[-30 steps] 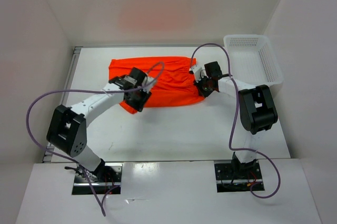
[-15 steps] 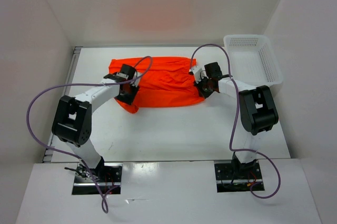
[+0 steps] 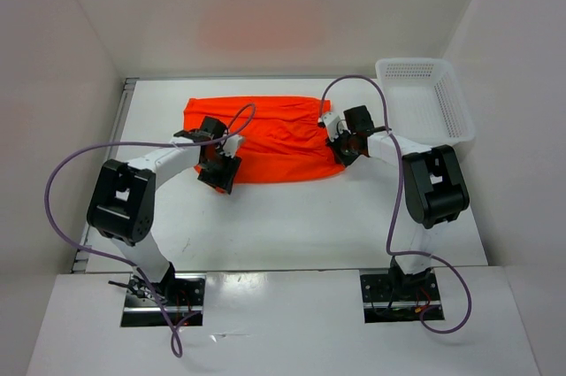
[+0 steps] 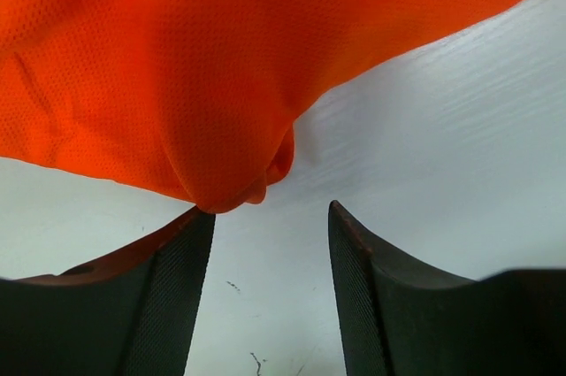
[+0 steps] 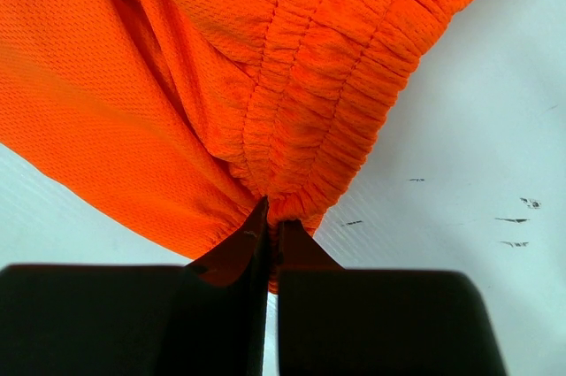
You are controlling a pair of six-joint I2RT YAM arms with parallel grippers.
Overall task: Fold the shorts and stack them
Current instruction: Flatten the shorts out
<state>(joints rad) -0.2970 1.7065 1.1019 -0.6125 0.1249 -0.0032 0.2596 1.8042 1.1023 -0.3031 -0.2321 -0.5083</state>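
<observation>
The left gripper [image 4: 270, 210] stands wide, with bare white worktop [image 4: 442, 128] showing between its two dark ribbed fingers [image 4: 177, 287] and nothing held. A bunched corner of the shorts [image 4: 177, 57] hangs just at the tip of the left-hand finger. It may be touching, but the wrist view is too close to be sure. From above, this gripper [image 3: 218, 172] sits at the near left corner of the cloth.

The right gripper [image 5: 272, 221] is pinched tight on the waistband [image 5: 327, 84], its fingers pressed together with only a fold of the gathered, ribbed elastic between them. In the top view it [image 3: 340, 153] grips the near right corner of the garment.

The shorts [image 3: 274, 137] lie spread in the far half of the worktop [image 3: 292, 217], a little toward the left edge. Their long axis runs side to side, parallel to the far edge, with the waistband toward the right edge and the leg ends toward the left. The cloth is a bright orange-red fine mesh, soft and lightly creased, forming a rough rectangle.

A white perforated plastic basket [image 3: 464, 119], rectangular with sloping walls, sits in the far right corner, apart from the shorts. Purple cables [image 3: 53, 199] loop from both arms over the worktop.
</observation>
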